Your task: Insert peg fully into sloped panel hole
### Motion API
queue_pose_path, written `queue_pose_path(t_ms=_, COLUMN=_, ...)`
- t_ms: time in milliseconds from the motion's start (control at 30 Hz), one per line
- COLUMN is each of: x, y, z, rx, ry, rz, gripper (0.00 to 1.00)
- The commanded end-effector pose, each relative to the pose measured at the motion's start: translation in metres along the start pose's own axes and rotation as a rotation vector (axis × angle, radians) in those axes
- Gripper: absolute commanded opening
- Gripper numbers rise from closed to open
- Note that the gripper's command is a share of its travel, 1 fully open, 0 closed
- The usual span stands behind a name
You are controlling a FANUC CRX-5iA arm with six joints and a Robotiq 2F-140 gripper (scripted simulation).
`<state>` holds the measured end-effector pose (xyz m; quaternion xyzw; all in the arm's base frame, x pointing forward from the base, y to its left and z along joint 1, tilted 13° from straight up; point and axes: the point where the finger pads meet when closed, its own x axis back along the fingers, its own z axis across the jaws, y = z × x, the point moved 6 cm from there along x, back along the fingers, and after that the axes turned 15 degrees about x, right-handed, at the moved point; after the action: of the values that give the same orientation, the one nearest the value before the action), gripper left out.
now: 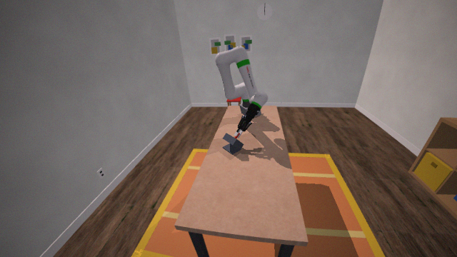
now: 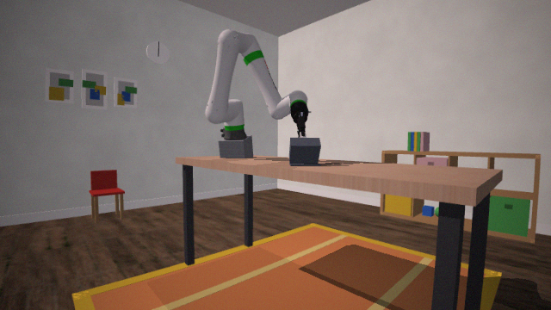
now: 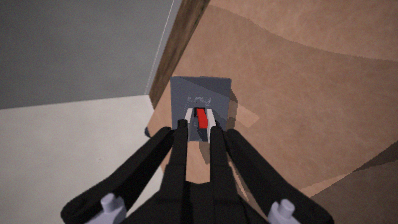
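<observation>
Not much to read anywhere here. The sloped panel (image 3: 200, 92) has some faint embossed marks just above the hole in the wrist view, but they're too blurry to make out as letters. The robot arm (image 1: 248, 76) carries a thin red stripe of lettering along its forearm in the top view, and that's too small to read too. The three wall pictures (image 2: 94, 89) only show colored blocks, and the wall clock (image 2: 157, 52) has no digits showing.
</observation>
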<state>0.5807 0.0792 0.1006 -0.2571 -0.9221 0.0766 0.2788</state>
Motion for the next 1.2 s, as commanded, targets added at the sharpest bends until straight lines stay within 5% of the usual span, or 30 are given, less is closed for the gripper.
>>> queue_pose_path(t_ms=0, x=0.000, y=0.000, z=0.000, rx=0.000, ry=0.000, rz=0.000, gripper=0.20)
queue_pose_path(t_ms=700, x=0.003, y=0.000, z=-0.001, rx=-0.001, ry=-0.001, rz=0.000, gripper=0.50)
queue_pose_path(t_ms=1167, x=0.048, y=0.003, z=-0.004, rx=-0.003, ry=-0.008, rz=0.001, gripper=0.75)
